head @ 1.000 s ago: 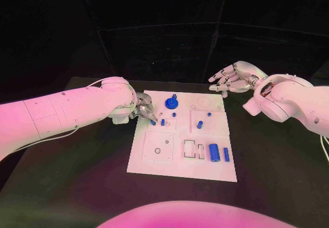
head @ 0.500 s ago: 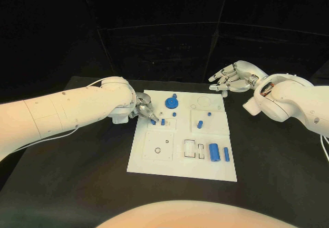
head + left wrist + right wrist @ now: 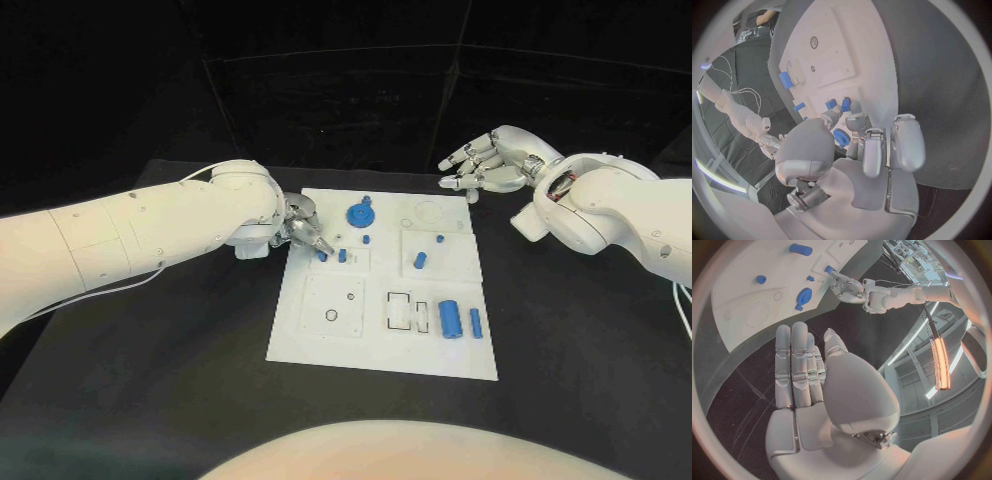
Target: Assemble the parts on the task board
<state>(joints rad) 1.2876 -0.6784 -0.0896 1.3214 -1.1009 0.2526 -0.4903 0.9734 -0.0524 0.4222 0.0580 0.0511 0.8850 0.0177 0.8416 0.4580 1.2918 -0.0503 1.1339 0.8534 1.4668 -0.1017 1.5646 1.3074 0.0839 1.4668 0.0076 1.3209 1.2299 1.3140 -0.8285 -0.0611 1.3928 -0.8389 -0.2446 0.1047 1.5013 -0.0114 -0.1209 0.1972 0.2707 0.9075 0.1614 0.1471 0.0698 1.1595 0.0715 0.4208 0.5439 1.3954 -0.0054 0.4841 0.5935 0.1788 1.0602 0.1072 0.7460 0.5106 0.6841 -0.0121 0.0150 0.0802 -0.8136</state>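
Here my left hand sits at the left edge of the task board on the black bench — fingertips nearly closed just above a small blue part standing on it. My right hand hovers past the board's far right corner — fingers loosely apart, holding nothing.

White task board with black outlines, blue parts, black worktop, white arms, silver hands
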